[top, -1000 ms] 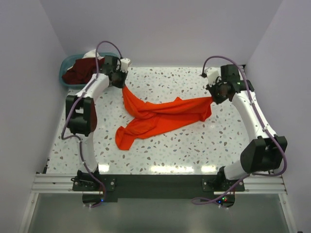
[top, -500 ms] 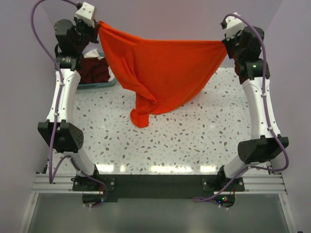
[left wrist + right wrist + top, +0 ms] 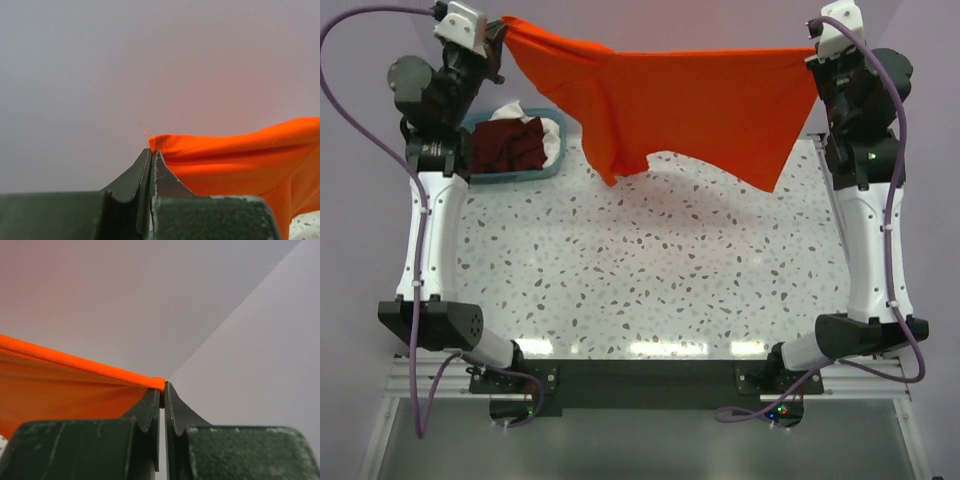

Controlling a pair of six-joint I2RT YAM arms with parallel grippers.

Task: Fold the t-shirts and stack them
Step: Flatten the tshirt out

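Both arms stand stretched tall from their bases, the left arm (image 3: 428, 225) at the left edge and the right arm (image 3: 865, 240) at the right. The left gripper (image 3: 498, 35) and right gripper (image 3: 815, 50) face inward, well apart, each with jaws pressed together on a corner of the orange-red t-shirt (image 3: 690, 95).

The speckled table (image 3: 650, 270) carries a teal basket (image 3: 520, 174) at its far left corner, maroon t-shirts (image 3: 508, 146) heaped inside.
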